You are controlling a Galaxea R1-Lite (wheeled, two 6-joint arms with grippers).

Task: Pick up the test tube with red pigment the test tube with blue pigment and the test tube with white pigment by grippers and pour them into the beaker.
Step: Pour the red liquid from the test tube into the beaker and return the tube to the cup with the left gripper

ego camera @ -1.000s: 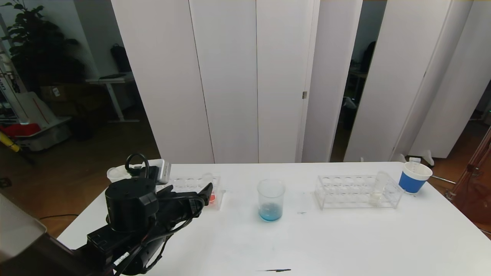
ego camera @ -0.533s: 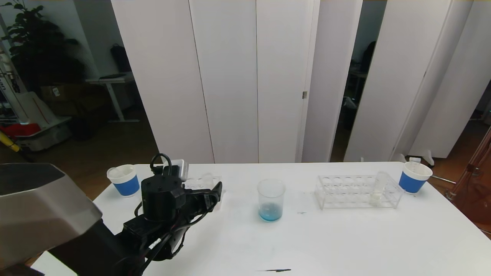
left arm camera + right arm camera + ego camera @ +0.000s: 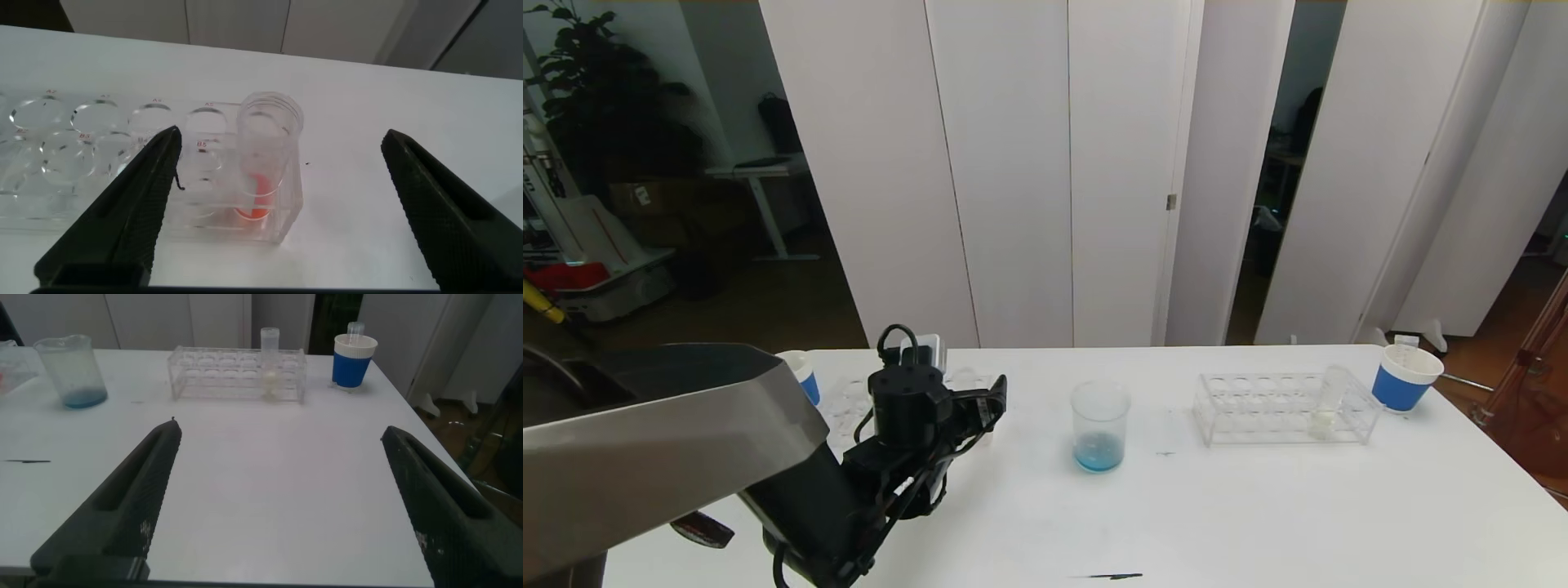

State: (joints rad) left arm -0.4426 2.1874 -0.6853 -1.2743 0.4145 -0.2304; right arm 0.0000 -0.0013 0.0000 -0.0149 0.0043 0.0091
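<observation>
The left gripper [image 3: 278,208] hangs over the left part of the white counter [image 3: 1258,523], its black jaws spread wide and holding nothing. In the left wrist view they stand on either side of a small clear test tube with red-orange pigment at its bottom [image 3: 265,163], not touching it. That tube stands upright in the end hole of a clear plastic rack [image 3: 106,175] at the counter's far left; in the head view the arm hides most of this rack and the red tube cannot be made out there.

Near the middle of the counter stands the clear straight-sided glass beaker [image 3: 1100,425] with a shallow layer of blue liquid at its bottom.

To the right, a second clear plastic rack [image 3: 1262,411] holds the small clear test tube with pale milky-white pigment [image 3: 1327,404] — it sits in the right end of the rack, leaning a little. Just beyond that rack's right end is a blue-and-white paper cup [image 3: 1403,388]. Another blue-and-white paper cup [image 3: 803,374] shows at the far left, half hidden behind the left arm.

The right gripper [image 3: 278,506] is out of the head view; its own camera shows it low over the near right of the counter — jaws wide apart, empty, well away from rack and beaker.
</observation>
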